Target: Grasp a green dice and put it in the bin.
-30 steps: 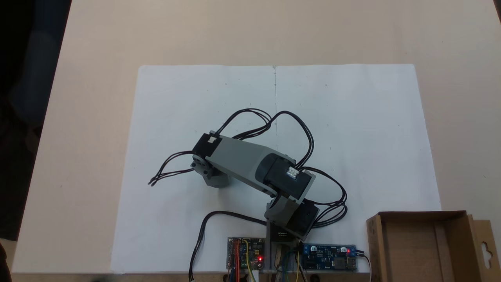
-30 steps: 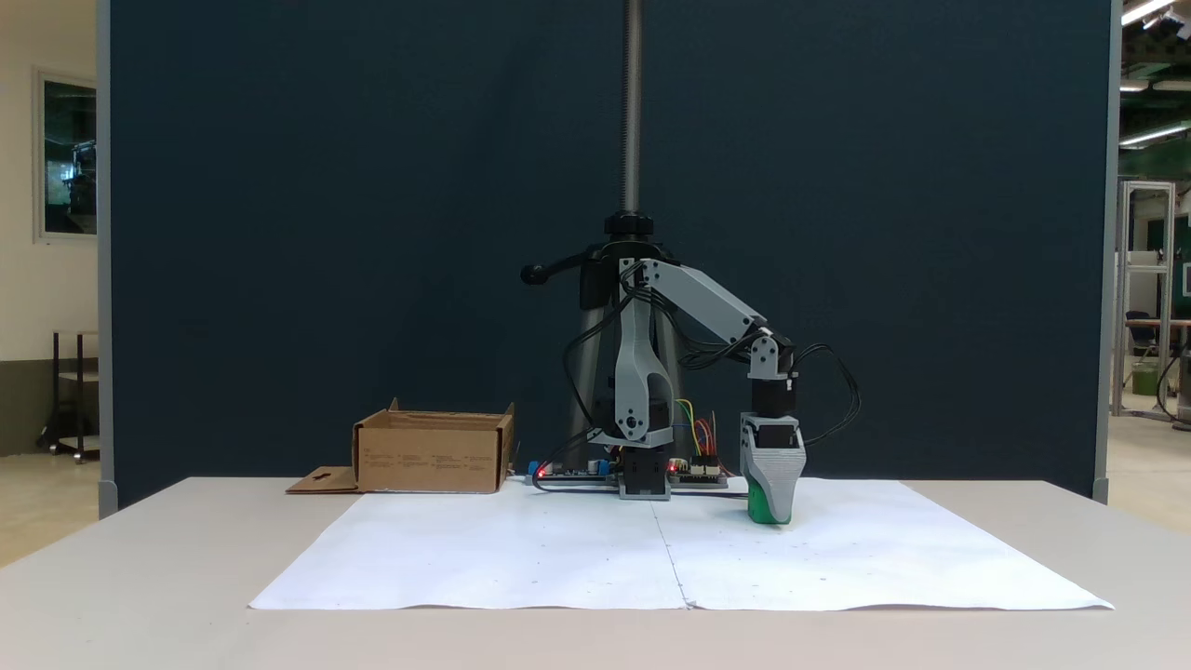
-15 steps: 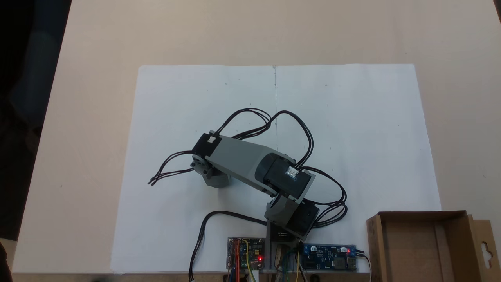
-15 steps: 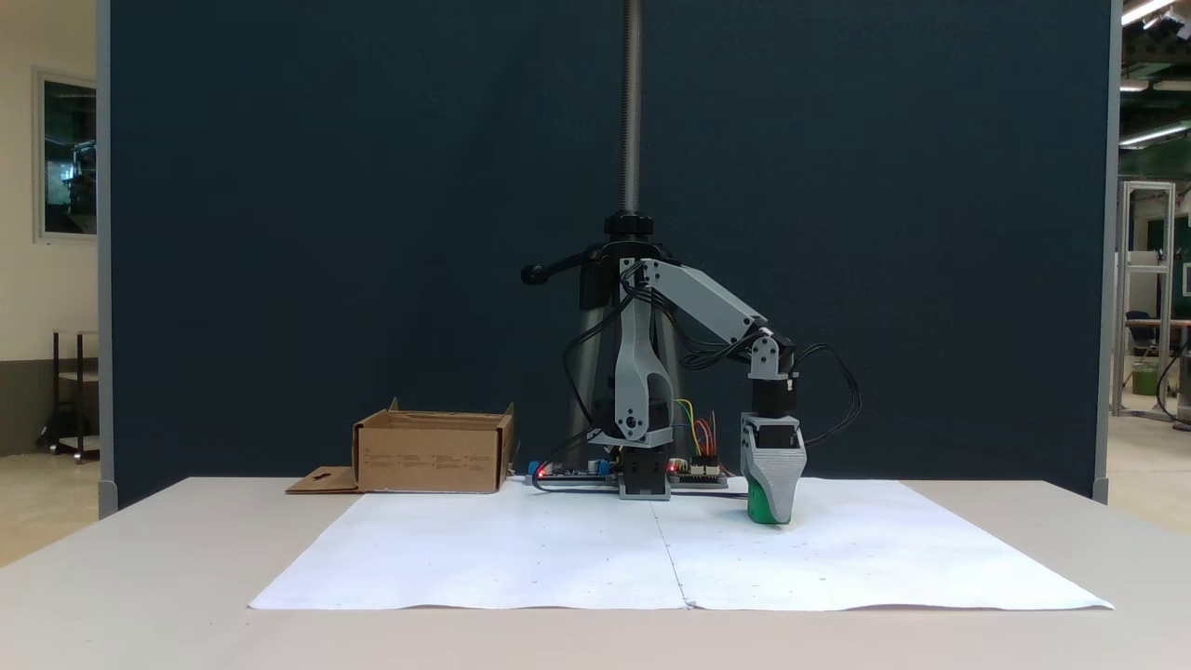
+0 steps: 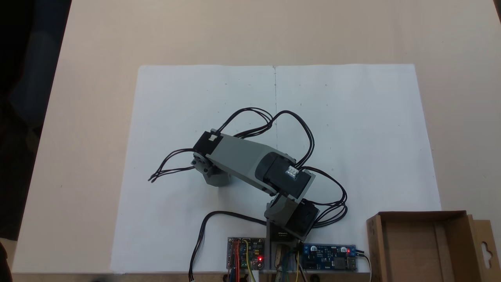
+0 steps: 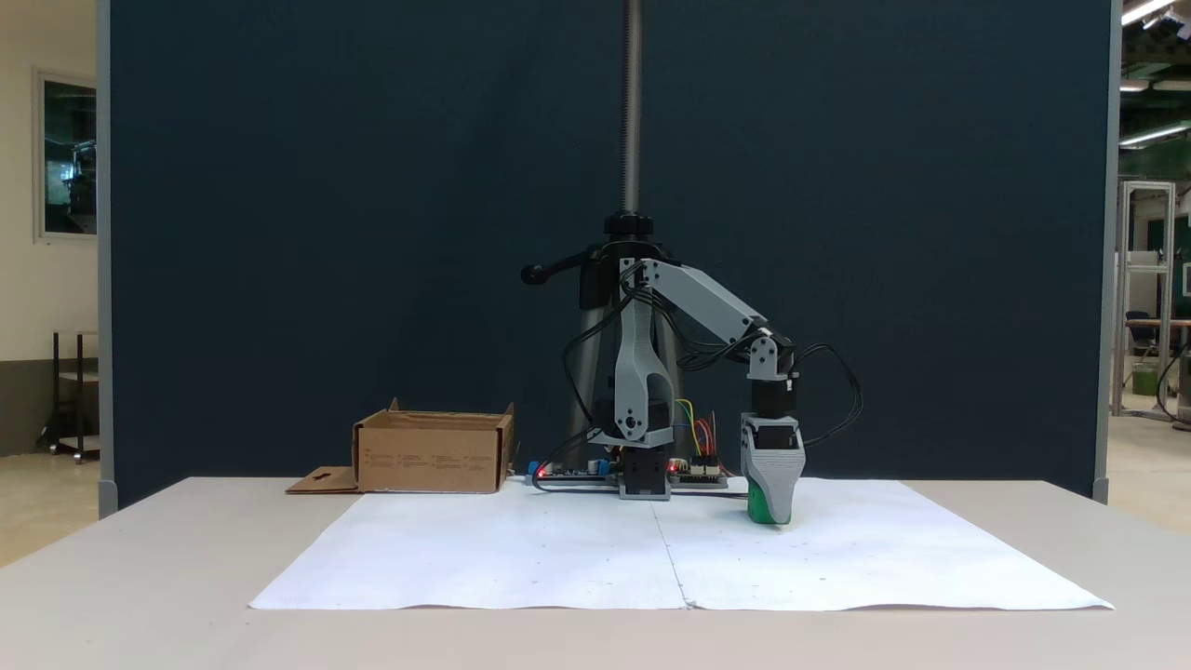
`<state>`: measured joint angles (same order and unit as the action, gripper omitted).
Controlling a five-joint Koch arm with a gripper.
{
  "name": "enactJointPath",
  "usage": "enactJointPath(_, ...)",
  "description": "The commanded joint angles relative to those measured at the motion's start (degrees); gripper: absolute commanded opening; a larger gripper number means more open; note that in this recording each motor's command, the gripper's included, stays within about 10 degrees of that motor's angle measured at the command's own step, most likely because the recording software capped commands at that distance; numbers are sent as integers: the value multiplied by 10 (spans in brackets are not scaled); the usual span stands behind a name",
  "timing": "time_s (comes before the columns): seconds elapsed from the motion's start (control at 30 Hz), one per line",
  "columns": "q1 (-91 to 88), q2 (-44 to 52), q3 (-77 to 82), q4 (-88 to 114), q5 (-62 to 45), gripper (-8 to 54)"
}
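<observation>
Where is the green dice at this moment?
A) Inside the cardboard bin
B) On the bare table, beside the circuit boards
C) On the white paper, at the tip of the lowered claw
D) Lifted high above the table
C: in the fixed view from the front, the green dice sits low on the white paper at the tip of the claw, far from the bin.

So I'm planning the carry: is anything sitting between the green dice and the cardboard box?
Yes, the arm's own base and the circuit boards beside it. The green dice sits at the gripper on the white paper, and the cardboard box stands beyond the base, so lift over it.
</observation>
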<state>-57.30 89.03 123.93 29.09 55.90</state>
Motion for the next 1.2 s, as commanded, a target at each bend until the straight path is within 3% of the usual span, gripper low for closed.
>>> enactJointPath(0.0, -2, 1, 2, -15, 47, 411)
enactJointPath(0.17, -2, 1, 4, -13, 47, 367)
enactJointPath(0.63, 16, 1, 7, -11, 46, 364)
enactJointPath(0.7, 16, 1, 11, -11, 46, 332)
enactJointPath(1.07, 15, 2, 11, -11, 46, 291)
enactJointPath(1.17, 15, 2, 11, -11, 47, 244)
